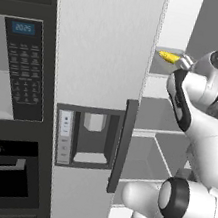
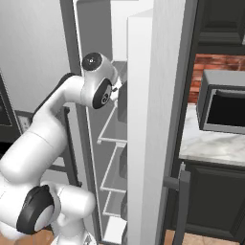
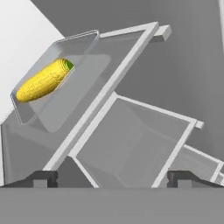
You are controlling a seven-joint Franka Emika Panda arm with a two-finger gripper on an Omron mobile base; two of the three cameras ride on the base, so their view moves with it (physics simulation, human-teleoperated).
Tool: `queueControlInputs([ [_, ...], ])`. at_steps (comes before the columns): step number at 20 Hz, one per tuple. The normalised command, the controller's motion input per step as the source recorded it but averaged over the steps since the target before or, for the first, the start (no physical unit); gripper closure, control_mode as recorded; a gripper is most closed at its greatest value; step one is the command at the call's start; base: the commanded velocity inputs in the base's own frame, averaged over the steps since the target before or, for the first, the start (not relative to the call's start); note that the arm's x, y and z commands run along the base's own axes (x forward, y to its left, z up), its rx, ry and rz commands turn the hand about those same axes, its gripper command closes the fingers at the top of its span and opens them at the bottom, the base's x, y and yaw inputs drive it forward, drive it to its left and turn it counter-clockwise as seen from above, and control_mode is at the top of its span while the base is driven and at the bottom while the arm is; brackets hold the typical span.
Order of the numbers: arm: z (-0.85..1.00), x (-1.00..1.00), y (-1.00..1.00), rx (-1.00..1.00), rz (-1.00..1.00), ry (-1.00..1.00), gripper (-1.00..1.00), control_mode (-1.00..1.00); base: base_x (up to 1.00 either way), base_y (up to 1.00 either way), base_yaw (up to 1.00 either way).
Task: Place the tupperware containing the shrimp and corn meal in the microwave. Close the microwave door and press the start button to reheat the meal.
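— How many corn cobs do you count?
— One corn cob point(image 3: 46, 80), yellow, lying in one tupperware point(image 3: 83, 70). I can make out no other food in it from here.
— And appliances?
— One built-in microwave point(image 1: 18, 67) with one keypad panel point(image 1: 24, 70) and one blue display point(image 1: 23, 28). One oven point(image 1: 3, 173) below it. A second microwave point(image 2: 222, 107) sits on the counter point(image 2: 210, 143).
— Fridge parts?
— One dispenser point(image 1: 88, 135), two dark door handles point(image 1: 122, 144), and three glass shelves point(image 2: 112, 139) stacked on my right side.
— Your hand?
— One hand point(image 3: 112, 178), two fingertips point(image 3: 43, 178).
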Motion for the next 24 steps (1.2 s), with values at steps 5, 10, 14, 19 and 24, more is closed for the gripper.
queueControlInputs([
  [5,0.21,0.45,-0.14,0.15,0.00,0.00,-1.00,-1.00,0.00,0.00,0.00],
  [10,0.12,0.42,-0.13,0.13,0.00,0.00,-1.00,-1.00,0.00,0.00,0.00],
  [14,0.00,0.47,-0.14,0.12,0.00,0.02,-1.00,-1.00,0.00,0.00,0.00],
  [19,0.00,0.59,-0.10,0.07,0.00,0.09,-1.00,-1.00,0.00,0.00,0.00],
  [24,0.00,0.57,-0.08,0.04,0.00,0.10,-1.00,-1.00,0.00,0.00,0.00],
])
